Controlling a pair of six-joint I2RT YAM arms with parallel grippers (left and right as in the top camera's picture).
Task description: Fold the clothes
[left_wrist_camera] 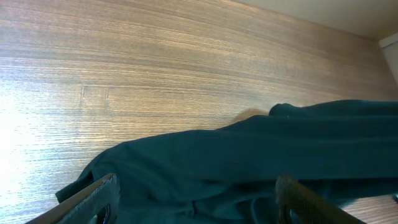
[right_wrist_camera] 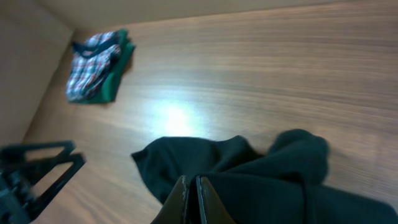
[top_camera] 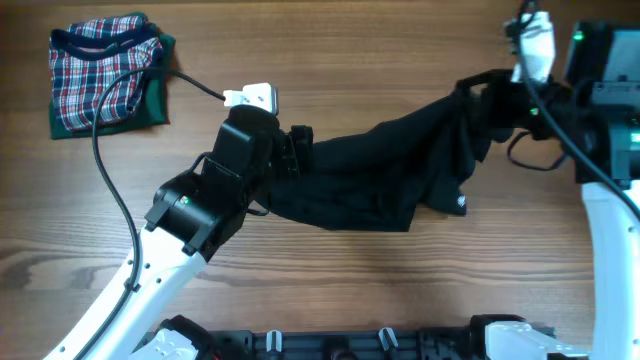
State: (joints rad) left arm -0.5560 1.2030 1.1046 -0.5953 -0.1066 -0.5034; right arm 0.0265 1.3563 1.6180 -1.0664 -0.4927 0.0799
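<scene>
One black shirt (top_camera: 390,180) — rumpled, stretched across table (top_camera: 400,60) — R end effector (right_wrist_camera: 191,196) pinching it, L end effector (left_wrist_camera: 198,198) spread.

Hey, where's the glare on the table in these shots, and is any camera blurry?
Overhead: evenly lit and sharp, though the black shirt swallows fold detail. Left wrist: the table washes out white at the left edge; the pincer fingers look soft. Right wrist: a bright glare patch on the table near centre, and the whole frame is blurred, plaid garment included.
</scene>
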